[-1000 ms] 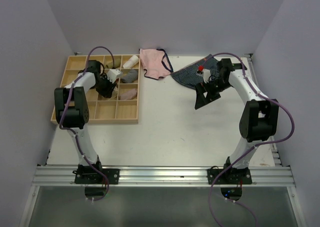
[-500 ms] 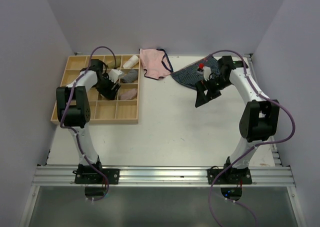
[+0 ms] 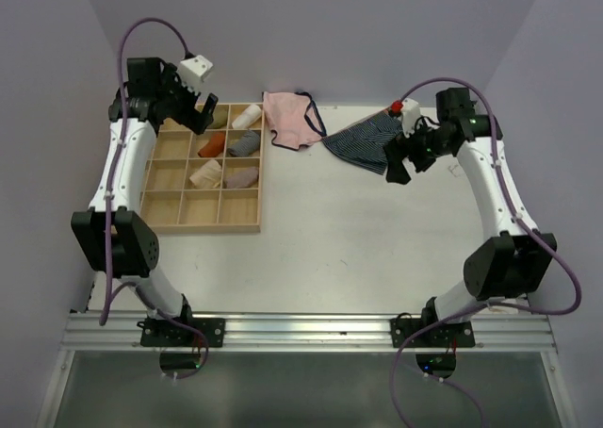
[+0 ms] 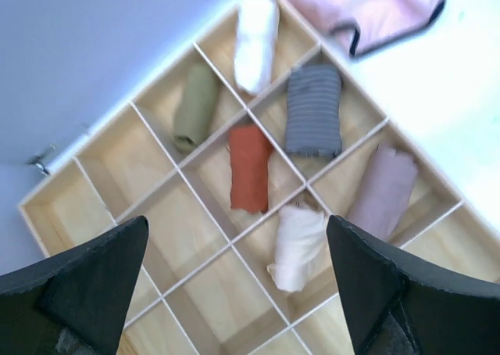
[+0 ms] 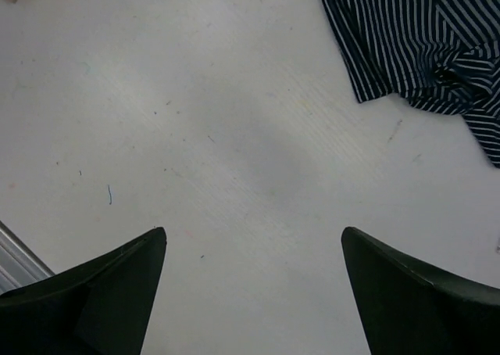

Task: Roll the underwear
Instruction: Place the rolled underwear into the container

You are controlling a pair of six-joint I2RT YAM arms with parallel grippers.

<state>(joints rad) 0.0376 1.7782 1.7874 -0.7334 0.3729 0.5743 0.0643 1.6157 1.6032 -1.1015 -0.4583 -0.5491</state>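
The underwear (image 3: pixel 204 172) is a pale peach-beige roll lying in a middle cell of the wooden tray (image 3: pixel 179 207). In the left wrist view the underwear (image 4: pixel 299 245) shows below and between my fingers, touching neither. My left gripper (image 3: pixel 193 117) hangs high over the tray's far left corner, open and empty. The left gripper (image 4: pixel 236 224) looks down at a slant on the tray (image 4: pixel 94 206). My right gripper (image 3: pixel 398 164) is open and empty above the table, beside the navy striped pair. Under the right gripper (image 5: pixel 254 231) there is only bare tabletop.
Other rolls fill the tray: olive (image 4: pixel 195 105), white (image 4: pixel 256 30), rust red (image 4: pixel 250 167), grey striped (image 4: pixel 312 109), mauve (image 4: pixel 383 191). A pink pair with dark trim (image 3: pixel 290 119) and a navy striped pair (image 3: pixel 363 145) lie flat at the back. The walls stand close.
My left gripper has opened, let go of the underwear in its cell and risen up and back. The right arm has lifted and swung right and back.
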